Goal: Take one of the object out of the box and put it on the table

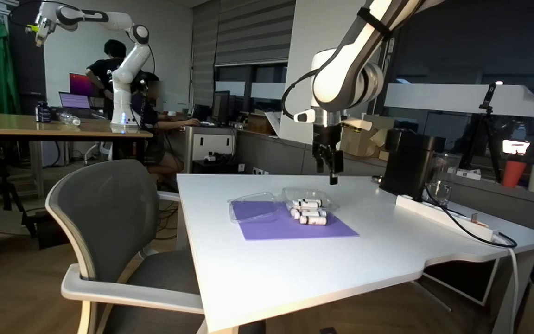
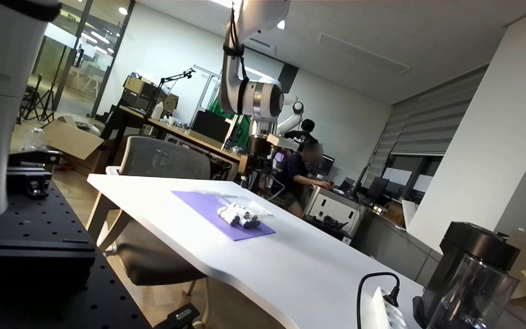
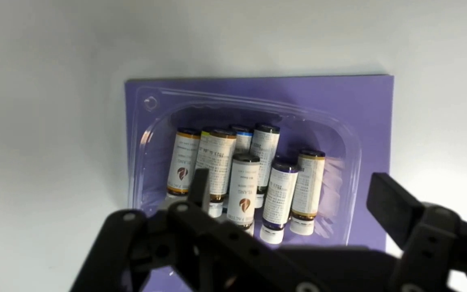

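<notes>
Holding nothing, the claw (image 3: 290, 188) is spread wide. The labelled bottles (image 3: 243, 190) lie in the clear plastic box (image 3: 352, 182); each looks light, hard, maybe slippery, best gripped across its middle.

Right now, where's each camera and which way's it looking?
An exterior view: near the chair, looking across the table; arm hangs down.
An exterior view: near the black platform, looking over the table; arm hangs centrally.
Wrist view: on the arm, looking down at bottles in the box; open jaws show.
Both exterior views share the purple mat.
</notes>
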`<act>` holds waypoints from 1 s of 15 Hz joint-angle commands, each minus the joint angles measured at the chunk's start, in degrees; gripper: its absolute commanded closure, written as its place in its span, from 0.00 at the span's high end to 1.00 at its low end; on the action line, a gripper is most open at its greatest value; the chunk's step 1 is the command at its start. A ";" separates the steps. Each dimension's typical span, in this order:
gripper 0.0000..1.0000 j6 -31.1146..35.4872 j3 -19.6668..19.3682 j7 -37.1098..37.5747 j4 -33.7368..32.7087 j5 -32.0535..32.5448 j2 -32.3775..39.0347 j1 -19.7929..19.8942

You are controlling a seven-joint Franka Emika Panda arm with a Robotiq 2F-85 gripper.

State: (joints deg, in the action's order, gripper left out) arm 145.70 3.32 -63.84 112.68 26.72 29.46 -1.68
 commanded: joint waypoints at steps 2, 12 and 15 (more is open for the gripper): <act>1.00 0.38 0.37 -1.56 -2.50 -0.05 3.55 -0.37; 1.00 5.69 0.69 -1.75 -2.76 -1.20 8.01 0.39; 1.00 6.97 0.59 -1.63 -3.19 -1.45 9.21 0.26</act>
State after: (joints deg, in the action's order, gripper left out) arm 151.94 3.45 -64.94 111.48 25.86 37.04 -1.84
